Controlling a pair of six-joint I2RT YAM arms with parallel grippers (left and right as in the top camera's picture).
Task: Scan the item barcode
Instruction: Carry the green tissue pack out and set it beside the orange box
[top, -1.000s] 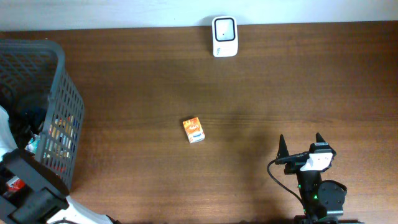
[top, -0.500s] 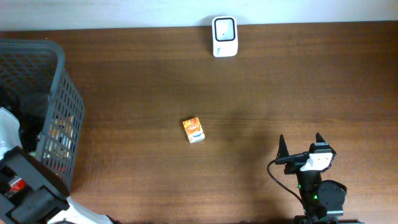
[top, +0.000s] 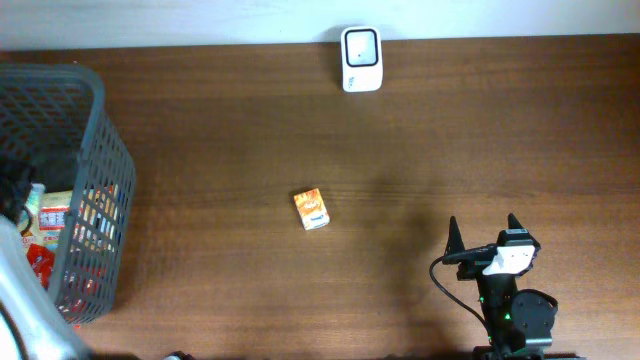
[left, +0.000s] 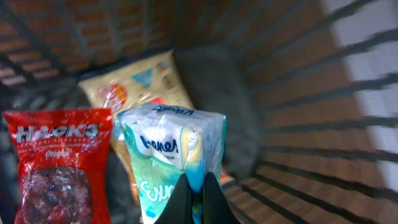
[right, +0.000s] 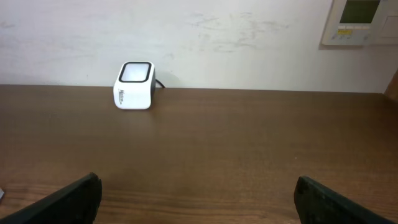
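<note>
Dark brown wooden table (top: 200, 120) against a white wall. At its left edge, a grey mesh basket (top: 112, 180), filled with packets. Inside, from the left wrist: a red bag (left: 56, 168) lettered "HACKS", with "Original" beneath. Behind it, a yellow packet (left: 143, 81), print too blurred to read. In front, upright, a soft white-and-green film-wrapped pack (left: 168, 149), blue lettering only partly legible.

Rising out of the basket, the left gripper (left: 196, 196), fingers pinched right together on the film at the pack's lower front. Well above the near right of the table, the right gripper (top: 483, 228), spread wide, holding nothing.

At the far edge by the wall, a white barcode scanner (top: 360, 58) with a dark-rimmed window; writing on its side too small to read. Mid-table, well apart from basket and scanner, a small orange box (top: 311, 208) lying flat. High on the wall in the right-wrist view, a pale control panel (right: 360, 22) with a greenish display.
</note>
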